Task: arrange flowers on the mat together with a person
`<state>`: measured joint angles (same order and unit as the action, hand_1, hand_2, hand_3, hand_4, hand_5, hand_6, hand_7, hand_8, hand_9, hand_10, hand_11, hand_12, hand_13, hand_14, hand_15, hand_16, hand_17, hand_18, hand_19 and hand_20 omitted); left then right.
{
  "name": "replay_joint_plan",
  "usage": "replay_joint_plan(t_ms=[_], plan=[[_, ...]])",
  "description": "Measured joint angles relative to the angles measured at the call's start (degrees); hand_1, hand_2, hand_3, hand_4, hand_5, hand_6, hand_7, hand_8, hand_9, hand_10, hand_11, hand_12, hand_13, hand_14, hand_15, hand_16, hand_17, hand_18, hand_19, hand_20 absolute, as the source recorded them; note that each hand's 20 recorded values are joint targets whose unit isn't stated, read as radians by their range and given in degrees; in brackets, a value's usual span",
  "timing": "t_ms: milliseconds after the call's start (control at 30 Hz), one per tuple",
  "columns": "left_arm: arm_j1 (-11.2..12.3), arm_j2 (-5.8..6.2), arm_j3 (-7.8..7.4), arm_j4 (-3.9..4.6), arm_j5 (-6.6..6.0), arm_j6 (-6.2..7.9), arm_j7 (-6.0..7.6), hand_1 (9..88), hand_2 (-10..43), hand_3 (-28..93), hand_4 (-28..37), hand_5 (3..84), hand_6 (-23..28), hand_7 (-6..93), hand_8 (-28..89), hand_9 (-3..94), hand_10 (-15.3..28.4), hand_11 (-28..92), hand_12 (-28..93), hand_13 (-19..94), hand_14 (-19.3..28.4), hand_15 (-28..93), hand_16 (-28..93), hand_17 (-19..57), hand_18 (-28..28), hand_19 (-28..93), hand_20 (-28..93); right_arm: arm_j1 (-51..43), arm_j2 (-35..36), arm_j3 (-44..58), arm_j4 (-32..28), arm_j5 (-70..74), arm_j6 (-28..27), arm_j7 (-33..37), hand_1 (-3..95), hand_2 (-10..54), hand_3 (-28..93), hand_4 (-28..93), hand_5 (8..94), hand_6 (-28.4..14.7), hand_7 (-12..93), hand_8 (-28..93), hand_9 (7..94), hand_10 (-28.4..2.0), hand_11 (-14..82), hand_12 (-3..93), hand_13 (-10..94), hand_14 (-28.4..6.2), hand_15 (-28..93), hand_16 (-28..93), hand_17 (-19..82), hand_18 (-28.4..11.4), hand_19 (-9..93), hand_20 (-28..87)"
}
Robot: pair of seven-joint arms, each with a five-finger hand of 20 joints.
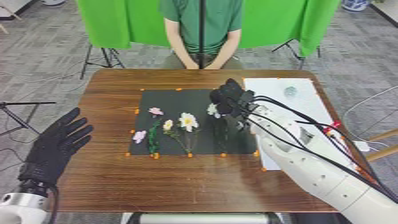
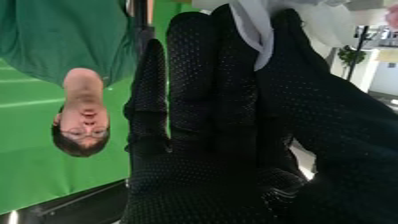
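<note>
In the head view the right hand [image 1: 231, 98] is over the dark mat's [image 1: 204, 96] far right part, with a white flower [image 1: 213, 110] at its fingers. The right wrist view has the right hand [image 2: 222, 130] with white petals [image 2: 251, 31] pinched between thumb and fingers. Below that flower, a dark green stem [image 1: 220, 135] runs down the mat. Further left on the mat are a large white flower [image 1: 188, 122], a smaller pale one [image 1: 168, 125] and two pink flowers [image 1: 155, 111], [image 1: 139, 135] beside green foliage [image 1: 154, 140]. The left hand [image 1: 55, 150] is open at the table's left edge.
A white sheet [image 1: 275, 85] with a greenish patch [image 1: 290, 91] lies right of the mat, partly under the right arm. Small orange pieces [image 1: 156, 156] line the mat's edges. The brown table [image 1: 178, 185] extends in front of the mat.
</note>
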<state>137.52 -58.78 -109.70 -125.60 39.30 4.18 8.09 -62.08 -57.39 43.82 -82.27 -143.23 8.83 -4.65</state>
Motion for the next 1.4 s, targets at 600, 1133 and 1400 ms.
replay_joint_plan(t_ms=[600,1133,1400], plan=[[-0.3,0.44,-0.1,0.24,-0.08,-0.47,-0.58,28.1,-3.2,69,-26.7,31.4,3.8,13.8,-8,27.2,11.4,17,19,23,14.2,26,3,-8.8,21.6,43,9,0.0,-0.2,-0.1,1.5,-0.8,-1.6,1.6,42.6,-9.5,79,-28,60.3,4.6,49,-3,73.6,-5.6,23.4,50.8,59,-5.1,55,33,22,-14.5,58,41],[-0.3,0.87,-0.18,0.33,-0.27,-0.5,-0.61,27.8,-3.1,69,-26.9,31.4,3.9,13.8,-8,27.2,11.4,17,19,22,14.3,26,3,-9.0,21.8,43,9,-0.7,-0.3,1.6,1.2,-0.8,-3.9,1.4,32.6,-9.5,86,-28,56.2,3.7,39,-13,60.9,-8.1,39.4,32.5,53,-6.4,57,27,19,-16.1,56,41],[-0.3,0.79,-0.67,0.32,-0.26,-0.5,-0.62,27.8,-3.0,69,-27.0,31.5,3.9,13.7,-8,27.2,11.4,17,19,22,14.3,25,3,-9.0,21.7,43,9,-3.2,0.4,7.5,-5.1,-0.1,-13.3,0.9,27.8,-9.5,85,-28,49.6,1.0,33,-16,53.6,-9.4,35.4,29.0,50,-7.3,54,26,16,-17.4,54,40]])
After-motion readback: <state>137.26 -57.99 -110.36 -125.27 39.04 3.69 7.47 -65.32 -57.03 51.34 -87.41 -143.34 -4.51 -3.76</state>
